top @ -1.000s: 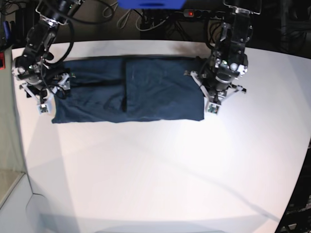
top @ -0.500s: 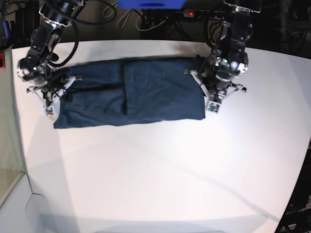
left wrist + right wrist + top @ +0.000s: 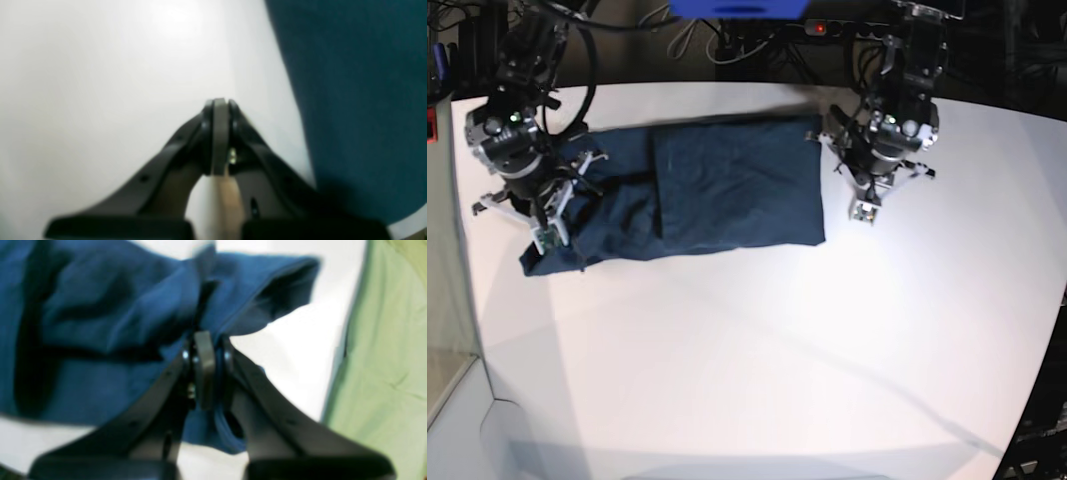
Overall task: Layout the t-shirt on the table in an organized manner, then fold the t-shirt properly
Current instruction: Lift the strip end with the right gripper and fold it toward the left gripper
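Note:
The dark navy t-shirt (image 3: 717, 190) lies folded into a long band across the far part of the white table (image 3: 757, 350), with a flap laid over its middle. My right gripper (image 3: 547, 235) is at the band's left end. In the right wrist view this gripper (image 3: 203, 336) is shut on a bunched fold of the t-shirt (image 3: 100, 323), raised a little off the table (image 3: 300, 340). My left gripper (image 3: 864, 212) stands just off the shirt's right edge. In the left wrist view it (image 3: 218, 103) is shut on nothing, over bare table (image 3: 100, 83), with the t-shirt (image 3: 360, 100) beside it.
Black cables and a power strip with a red light (image 3: 819, 28) run along the table's back edge, below a blue object (image 3: 737, 8). Past the table's left edge lies a greenish surface (image 3: 383, 356).
My right gripper has shut on the shirt's left end and gathered it up. The whole shirt has slid left, away from my left gripper, which stays shut.

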Tool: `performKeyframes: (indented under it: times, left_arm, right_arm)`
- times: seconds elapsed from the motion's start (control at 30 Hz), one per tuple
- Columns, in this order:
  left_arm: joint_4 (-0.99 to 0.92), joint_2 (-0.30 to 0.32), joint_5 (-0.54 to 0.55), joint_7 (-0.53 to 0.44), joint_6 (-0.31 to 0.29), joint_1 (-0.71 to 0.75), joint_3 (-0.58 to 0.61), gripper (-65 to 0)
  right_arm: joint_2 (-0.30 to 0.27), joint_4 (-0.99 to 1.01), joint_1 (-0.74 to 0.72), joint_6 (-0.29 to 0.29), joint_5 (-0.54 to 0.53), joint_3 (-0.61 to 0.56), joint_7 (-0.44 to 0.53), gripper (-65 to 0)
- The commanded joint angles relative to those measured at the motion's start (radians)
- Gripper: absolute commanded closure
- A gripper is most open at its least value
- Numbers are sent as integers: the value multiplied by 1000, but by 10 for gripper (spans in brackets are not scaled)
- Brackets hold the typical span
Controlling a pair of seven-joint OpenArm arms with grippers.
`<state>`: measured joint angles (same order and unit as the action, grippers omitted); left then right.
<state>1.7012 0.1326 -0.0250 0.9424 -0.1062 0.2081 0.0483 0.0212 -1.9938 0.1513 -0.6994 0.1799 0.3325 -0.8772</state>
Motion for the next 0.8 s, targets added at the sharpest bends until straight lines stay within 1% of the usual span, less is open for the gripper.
performKeyframes:
  times: [0.0, 0.13, 0.3, 0.37, 0.57, 0.77]
  left_arm:
    - [26, 2, -2, 13, 0, -2, 0, 0]
    - [55, 8, -2, 16, 1, 4, -3, 0]
    - [58, -1, -2, 16, 1, 18, -87, 0]
    - [61, -1, -2, 16, 1, 24, -115, 0]
    - [79, 6, -2, 16, 1, 49, -198, 0]
    - [44, 0, -2, 16, 1, 17, -206, 0]
  right_arm:
    - [-5, -23, 0, 1, -12, -25, 20, 0]
    - [23, -29, 46, 1, -12, -117, 29, 0]
    - [61, -43, 67, 1, -12, -226, 33, 0]
    - [64, -45, 66, 1, -12, -263, 33, 0]
    - [69, -46, 43, 1, -12, -453, 33, 0]
    - [70, -46, 40, 1, -12, -632, 33, 0]
